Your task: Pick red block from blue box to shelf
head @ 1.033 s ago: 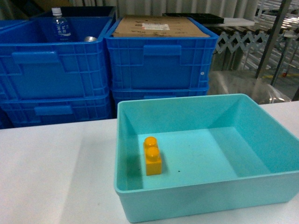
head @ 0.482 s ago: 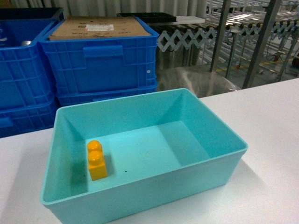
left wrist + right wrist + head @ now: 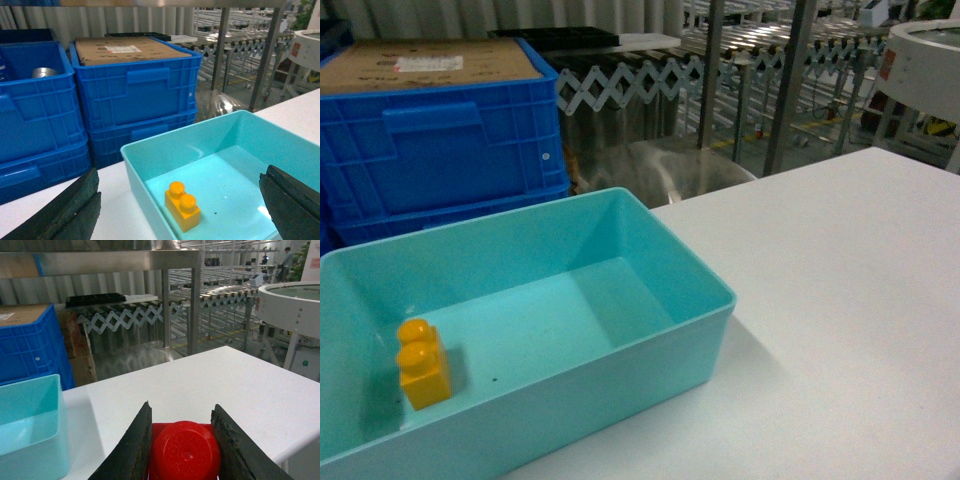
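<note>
While the right pincer (image 3: 182, 440) is clamped on one red block (image 3: 185, 452), both black fingers (image 3: 131, 445) press its sides and the round stud faces the right wrist camera. It hangs over the white desk (image 3: 200, 385), out of the blue box (image 3: 30, 425) whose corner shows at the left edge of that view. One stainless shelf (image 3: 165, 260) with square posts stands behind the desk, with rails and an accordion conveyor behind it.

Left pincer (image 3: 180, 200) is spread wide, two black fingertips (image 3: 70, 210) at the lower corners of the left wrist view, nothing between them. It hovers in front of the blue box, which sits on the desk. One orange-yellow two-stud brick (image 3: 182, 205) lies on the box floor near the left wall, the only item inside.

Head view: one blue box at lower left on the desk, the brick near its left end, no arm visible. Behind it one dark blue ribbed crate (image 3: 440, 140) topped with cardboard (image 3: 420, 62); the left wrist view shows four such crates in two stacks of two. One metal can top (image 3: 44, 72) shows in the left upper crate. A round white machine (image 3: 925, 70) stands at the far right.
</note>
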Tool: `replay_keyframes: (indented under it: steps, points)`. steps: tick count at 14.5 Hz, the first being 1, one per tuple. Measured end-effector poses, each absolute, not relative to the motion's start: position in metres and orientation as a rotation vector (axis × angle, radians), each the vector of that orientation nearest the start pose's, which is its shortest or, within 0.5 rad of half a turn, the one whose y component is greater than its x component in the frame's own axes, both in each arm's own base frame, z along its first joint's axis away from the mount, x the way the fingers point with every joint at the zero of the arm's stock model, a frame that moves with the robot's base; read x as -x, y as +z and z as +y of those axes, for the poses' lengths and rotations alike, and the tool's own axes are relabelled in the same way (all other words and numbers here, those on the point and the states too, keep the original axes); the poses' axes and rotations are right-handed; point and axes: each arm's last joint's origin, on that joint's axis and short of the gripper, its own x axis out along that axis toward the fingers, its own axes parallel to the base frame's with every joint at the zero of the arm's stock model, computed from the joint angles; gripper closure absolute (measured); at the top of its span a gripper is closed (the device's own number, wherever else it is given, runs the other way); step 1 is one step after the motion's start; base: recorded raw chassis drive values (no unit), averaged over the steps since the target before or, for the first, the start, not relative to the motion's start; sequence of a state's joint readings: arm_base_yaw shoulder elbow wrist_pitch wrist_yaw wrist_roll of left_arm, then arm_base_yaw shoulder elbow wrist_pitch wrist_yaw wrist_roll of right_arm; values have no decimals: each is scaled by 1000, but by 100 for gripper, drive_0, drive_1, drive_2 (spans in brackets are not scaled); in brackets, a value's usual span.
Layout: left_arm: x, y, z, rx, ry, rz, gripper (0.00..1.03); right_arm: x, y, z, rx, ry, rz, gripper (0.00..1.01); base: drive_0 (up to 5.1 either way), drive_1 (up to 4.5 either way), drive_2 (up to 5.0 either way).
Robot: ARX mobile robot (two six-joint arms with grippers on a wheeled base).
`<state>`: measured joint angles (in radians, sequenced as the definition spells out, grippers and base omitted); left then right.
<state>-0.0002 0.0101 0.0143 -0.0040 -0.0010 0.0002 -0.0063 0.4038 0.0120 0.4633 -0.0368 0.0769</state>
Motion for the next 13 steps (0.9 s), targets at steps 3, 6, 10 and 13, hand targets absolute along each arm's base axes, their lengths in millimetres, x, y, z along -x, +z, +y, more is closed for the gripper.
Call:
replay_keyframes:
  steps: [3, 6, 10, 13]
  points:
    - [-97, 167, 0, 0, 0, 0, 5, -123, 176, 0, -75, 33, -70, 74, -177, -177, -177]
    - [-97, 167, 0, 0, 0, 0, 5, -123, 176, 0, -75, 33, -70, 74, -177, -177, -177]
    - [-97, 167, 0, 0, 0, 0, 5, -123, 176, 0, -75, 34, -70, 74, -177, -177, -177]
    - [-97, 167, 0, 0, 1, 0, 5, -123, 176, 0, -75, 33, -70, 74, -177, -177, -177]
